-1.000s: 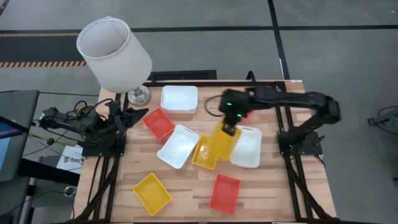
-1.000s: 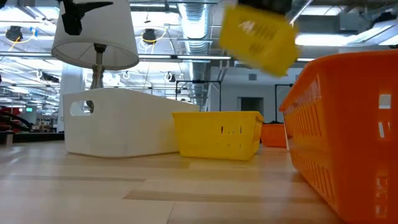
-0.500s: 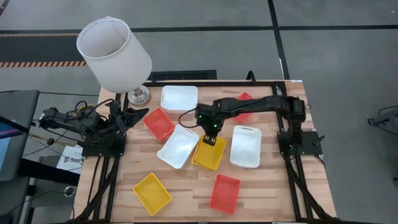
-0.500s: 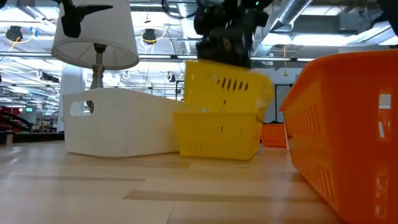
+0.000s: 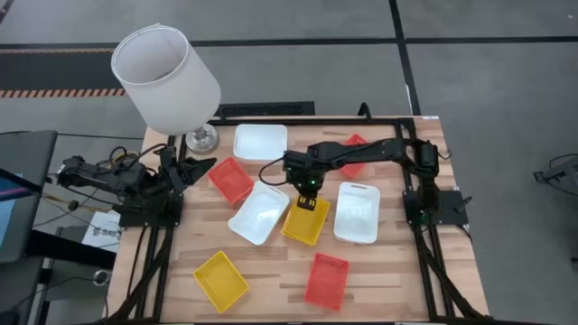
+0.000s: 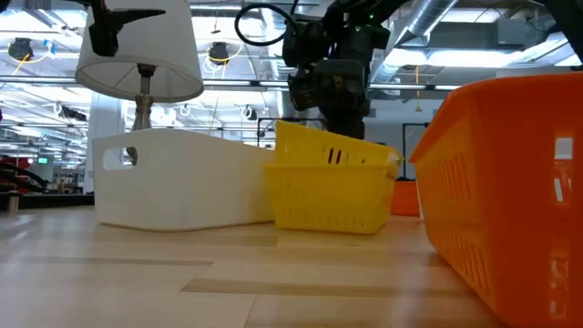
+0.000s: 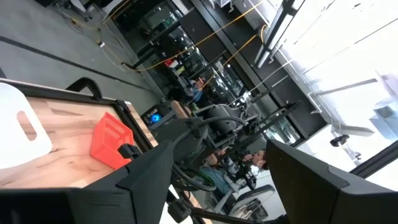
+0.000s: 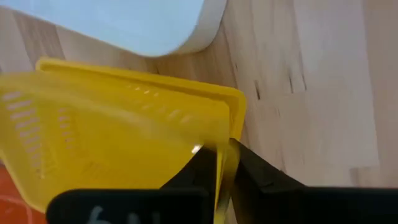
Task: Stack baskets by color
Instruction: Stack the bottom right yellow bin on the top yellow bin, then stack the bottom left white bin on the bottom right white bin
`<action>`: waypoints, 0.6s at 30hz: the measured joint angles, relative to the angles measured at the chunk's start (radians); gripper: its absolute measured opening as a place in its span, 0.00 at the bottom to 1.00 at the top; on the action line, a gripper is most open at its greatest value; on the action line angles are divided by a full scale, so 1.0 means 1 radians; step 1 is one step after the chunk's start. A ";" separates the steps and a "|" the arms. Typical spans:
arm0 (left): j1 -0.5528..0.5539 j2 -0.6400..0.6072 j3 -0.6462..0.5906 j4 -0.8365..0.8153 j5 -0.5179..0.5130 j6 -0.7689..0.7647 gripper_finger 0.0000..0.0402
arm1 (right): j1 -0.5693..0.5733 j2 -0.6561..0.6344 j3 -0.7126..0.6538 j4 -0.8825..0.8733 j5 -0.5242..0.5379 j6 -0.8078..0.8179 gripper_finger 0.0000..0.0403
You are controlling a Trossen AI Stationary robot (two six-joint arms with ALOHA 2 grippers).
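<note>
My right gripper (image 5: 308,195) (image 6: 340,128) reaches to the table's middle, its fingers (image 8: 252,177) on either side of one wall of a yellow basket (image 8: 118,140) (image 6: 332,150). This basket lies tilted inside a second yellow basket (image 6: 326,196) (image 5: 305,221). A third yellow one (image 5: 220,280) sits at the front left. White baskets lie at the back (image 5: 260,143), at the centre left (image 5: 258,213) and at the centre right (image 5: 356,212). Orange baskets lie at the left (image 5: 231,179), at the front (image 5: 326,280) and, partly under the right arm, at the back right (image 5: 356,146). My left gripper (image 5: 200,165) waits open at the left edge.
A lamp with a large white shade (image 5: 165,77) stands on its base (image 5: 200,138) at the table's back left corner. In the low view the front orange basket (image 6: 510,182) fills the right side, close to the camera. Bare wood (image 5: 271,271) shows between the front baskets.
My right gripper carried the yellow basket leftward through the air and lowered it into the other yellow basket, where it now rests tilted. The left arm has stayed still.
</note>
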 joint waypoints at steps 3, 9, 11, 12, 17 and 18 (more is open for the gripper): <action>0.000 0.000 0.000 -0.005 0.000 0.000 0.61 | 0.000 0.000 0.000 0.008 0.001 -0.019 0.20; 0.000 0.000 0.000 -0.013 0.000 0.000 0.61 | -0.005 0.000 0.000 0.009 0.026 -0.044 0.35; 0.000 0.000 0.000 -0.013 0.000 0.000 0.61 | -0.012 -0.014 0.000 -0.001 0.025 -0.044 0.40; 0.000 0.000 0.000 -0.013 0.000 -0.001 0.61 | -0.015 -0.024 0.000 -0.003 0.025 -0.043 0.42; 0.000 0.000 0.000 -0.017 -0.001 -0.001 0.61 | -0.020 -0.101 0.000 0.038 0.039 -0.006 0.49; 0.000 0.000 0.000 -0.019 -0.003 -0.001 0.61 | -0.016 -0.115 0.001 0.061 0.052 0.019 0.50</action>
